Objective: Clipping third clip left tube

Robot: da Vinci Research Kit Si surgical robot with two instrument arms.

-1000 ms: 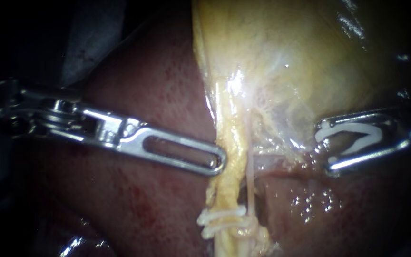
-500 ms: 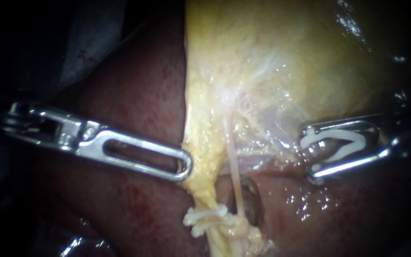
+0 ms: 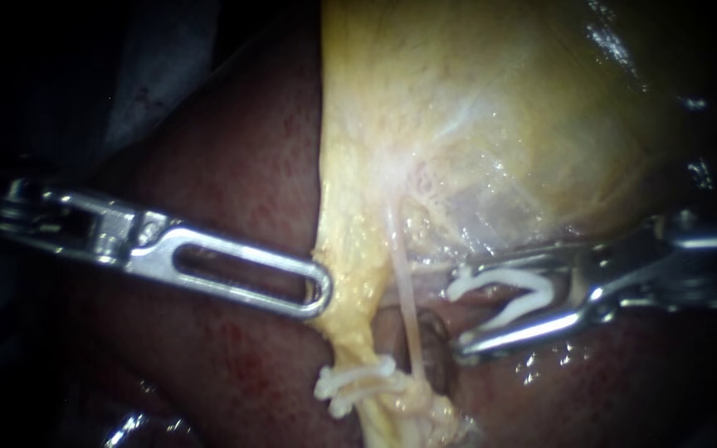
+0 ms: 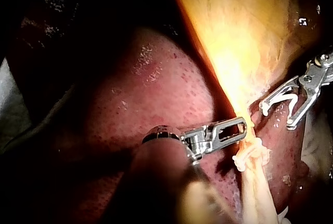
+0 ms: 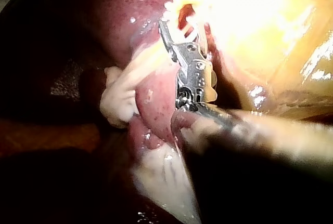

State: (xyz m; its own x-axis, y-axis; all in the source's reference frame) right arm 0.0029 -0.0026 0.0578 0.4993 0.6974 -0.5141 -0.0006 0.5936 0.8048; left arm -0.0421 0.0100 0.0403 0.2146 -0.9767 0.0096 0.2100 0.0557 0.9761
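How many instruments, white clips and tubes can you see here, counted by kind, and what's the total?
Instruments: 2, left instrument and right instrument.
White clips: 3, upper clip and lower clip on the thick yellow tube, loaded clip in the right instrument.
Tubes: 2, thick yellow tube and thin pale tube.
Total: 7.
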